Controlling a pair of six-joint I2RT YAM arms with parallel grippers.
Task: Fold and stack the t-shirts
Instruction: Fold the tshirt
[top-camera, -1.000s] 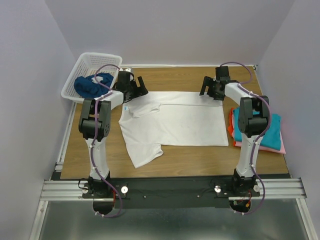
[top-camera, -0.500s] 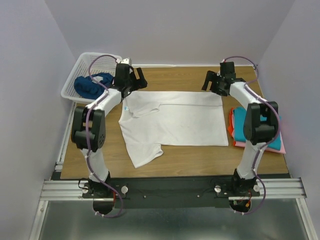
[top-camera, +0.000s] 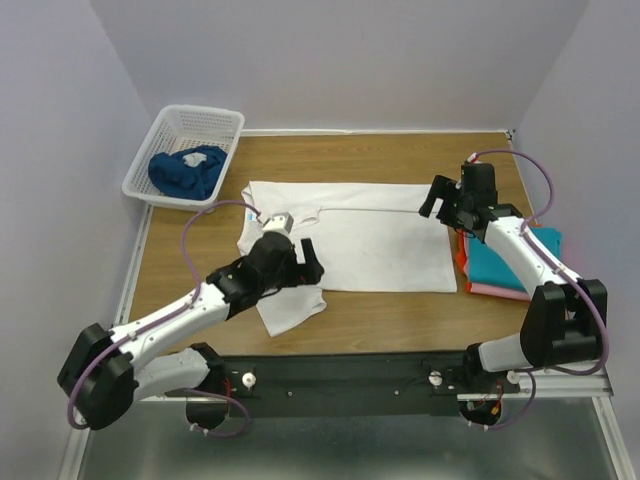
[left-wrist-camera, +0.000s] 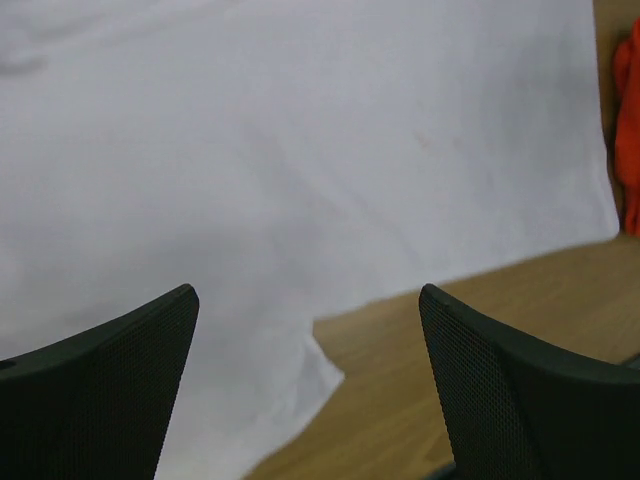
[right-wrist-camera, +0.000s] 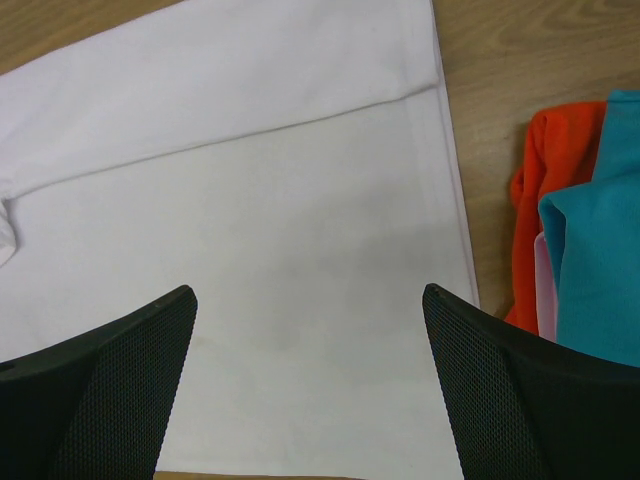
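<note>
A white t-shirt (top-camera: 360, 235) lies spread flat on the wooden table, its far edge folded over and one short sleeve (top-camera: 290, 310) sticking out toward the near side. My left gripper (top-camera: 308, 265) hovers open over that near sleeve; in the left wrist view the left gripper (left-wrist-camera: 305, 295) has white cloth (left-wrist-camera: 300, 150) and the sleeve's corner (left-wrist-camera: 320, 370) below it. My right gripper (top-camera: 440, 205) is open above the shirt's right edge, seen under the right gripper (right-wrist-camera: 305, 292) as white cloth (right-wrist-camera: 250, 200). Neither gripper holds anything.
Folded shirts are stacked at the table's right edge: teal (top-camera: 505, 262) on top, red-orange (top-camera: 462, 250) and pink (top-camera: 500, 292) beneath, also seen as teal (right-wrist-camera: 600, 250) and orange (right-wrist-camera: 545, 180). A white lattice basket (top-camera: 190, 122) at the far left holds a dark blue shirt (top-camera: 185, 170).
Both arms have drawn back from the shirt's far edge. The left swung down to the near sleeve; the right moved right and nearer, over the shirt's right edge. The shirt lies unchanged.
</note>
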